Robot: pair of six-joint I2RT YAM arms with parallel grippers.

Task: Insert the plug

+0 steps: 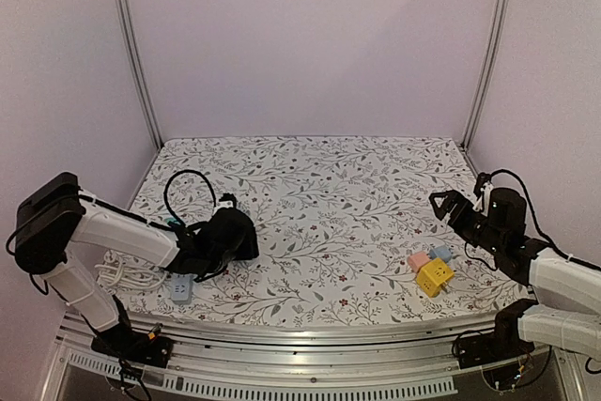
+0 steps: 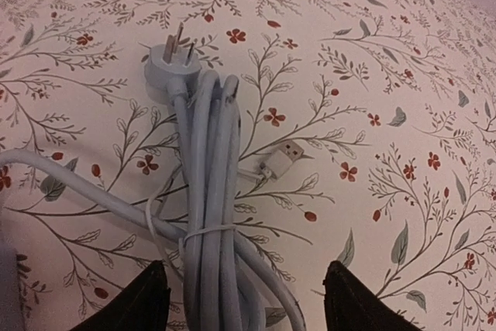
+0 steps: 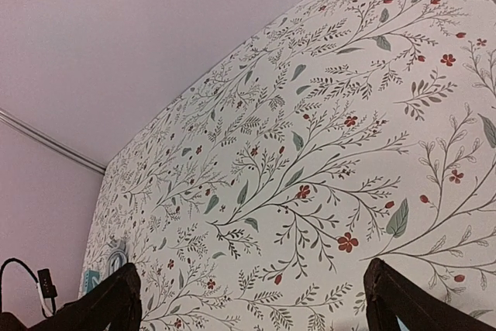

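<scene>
Floral tablecloth (image 1: 329,185) is carrying everything. You are holding the left gripper (image 2: 244,269) open astride a tied grey cable bundle (image 2: 208,191), gripping nothing; its grey three-pin plug (image 2: 169,63) is lying loose beyond. Your right gripper (image 3: 252,269) is hanging wide, empty. Insertion is not yet started.

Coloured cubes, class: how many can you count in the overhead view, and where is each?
3, clustered by the right arm: pink cube on the left, blue cube right of it, yellow cube nearest the front edge. More could be hidden beneath the left arm.
</scene>
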